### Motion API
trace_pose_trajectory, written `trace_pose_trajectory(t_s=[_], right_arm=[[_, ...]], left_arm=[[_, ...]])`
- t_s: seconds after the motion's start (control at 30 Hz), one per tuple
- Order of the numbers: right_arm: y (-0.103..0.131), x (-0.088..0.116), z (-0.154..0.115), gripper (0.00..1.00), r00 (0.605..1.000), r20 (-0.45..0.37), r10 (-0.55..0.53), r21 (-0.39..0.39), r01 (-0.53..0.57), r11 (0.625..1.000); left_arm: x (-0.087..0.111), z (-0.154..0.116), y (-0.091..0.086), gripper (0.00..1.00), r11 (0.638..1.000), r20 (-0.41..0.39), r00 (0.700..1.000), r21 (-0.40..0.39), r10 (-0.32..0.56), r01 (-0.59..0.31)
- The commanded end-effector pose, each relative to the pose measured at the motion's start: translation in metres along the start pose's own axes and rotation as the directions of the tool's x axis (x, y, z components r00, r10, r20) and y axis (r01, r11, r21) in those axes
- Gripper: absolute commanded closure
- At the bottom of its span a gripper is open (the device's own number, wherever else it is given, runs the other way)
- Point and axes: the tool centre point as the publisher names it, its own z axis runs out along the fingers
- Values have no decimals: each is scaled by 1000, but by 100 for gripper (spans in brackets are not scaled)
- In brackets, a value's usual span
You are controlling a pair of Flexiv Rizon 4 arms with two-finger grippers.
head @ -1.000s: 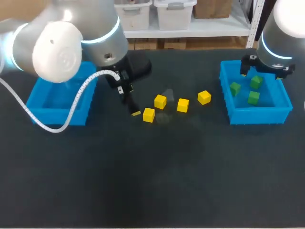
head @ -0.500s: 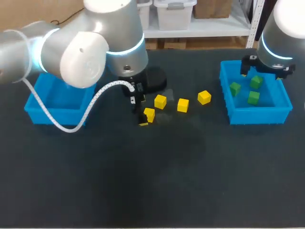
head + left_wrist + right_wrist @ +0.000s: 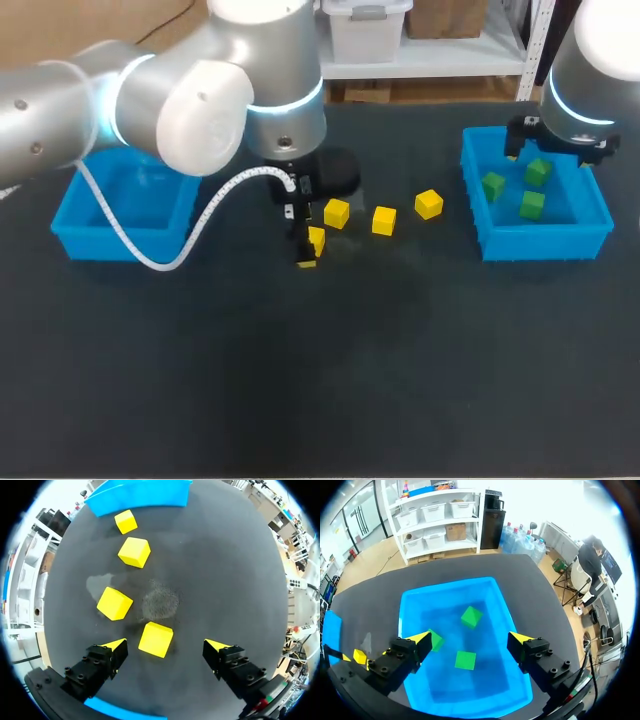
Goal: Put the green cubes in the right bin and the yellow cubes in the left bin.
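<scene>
dark tabletop (image 3: 400, 380) | left gripper (image 3: 166, 644) wide open round a mid-table cube (image 3: 155, 640), no grip | right gripper (image 3: 470, 638) open, empty, over right-edge bin (image 3: 485, 677)

dark table (image 3: 300, 400) | left bin (image 3: 110, 245) | right bin (image 3: 545, 243) | four yellow cubes (image 3: 383, 220)

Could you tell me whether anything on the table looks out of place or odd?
Only a pale dusty smudge on the table among the yellow cubes; the green cubes sit properly in the right bin.
</scene>
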Motion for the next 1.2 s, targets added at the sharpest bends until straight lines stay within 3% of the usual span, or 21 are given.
trace_pose_trajectory(t_s=[0.03, 0.27, 0.3, 0.33, 0.4, 0.43, 0.47, 0.8, 1.07, 1.2], right_arm=[[-1, 3, -1, 0, 1000, 9, 2, -1, -2, 1000], [-1, 3, -1, 0, 1000, 9, 2, -1, -2, 1000], [-1, 3, -1, 0, 1000, 9, 2, -1, -2, 1000], [-1, 3, -1, 0, 1000, 9, 2, -1, -2, 1000], [-1, 3, -1, 0, 1000, 9, 2, -1, -2, 1000], [-1, 3, -1, 0, 1000, 9, 2, -1, -2, 1000], [-1, 3, -1, 0, 1000, 9, 2, -1, -2, 1000], [-1, 3, -1, 0, 1000, 9, 2, -1, -2, 1000], [-1, 3, -1, 0, 1000, 9, 2, -1, -2, 1000], [-1, 3, -1, 0, 1000, 9, 2, -1, -2, 1000]], left_arm=[[-5, 5, 5, 0, 1000, -21, 1000, 8, -5, 5], [-4, 13, 7, 0, 998, -52, 997, 0, -65, 65], [-3, 14, 8, 18, 997, -57, 995, -1, -79, 79], [-2, 15, 8, 52, 996, -58, 994, -1, -88, 88], [-1, 17, 8, 78, 996, -62, 994, -2, -94, 94], [0, 18, 7, 84, 995, -60, 994, -5, -96, 96], [0, 18, 7, 100, 995, -58, 993, -6, -99, 99], [9, 15, 0, 100, 988, -40, 987, -15, -155, 154], [22, -3, 13, 100, 966, 13, 968, -74, -249, 249], [38, -26, 25, 100, 940, 47, 949, -132, -313, 316]])
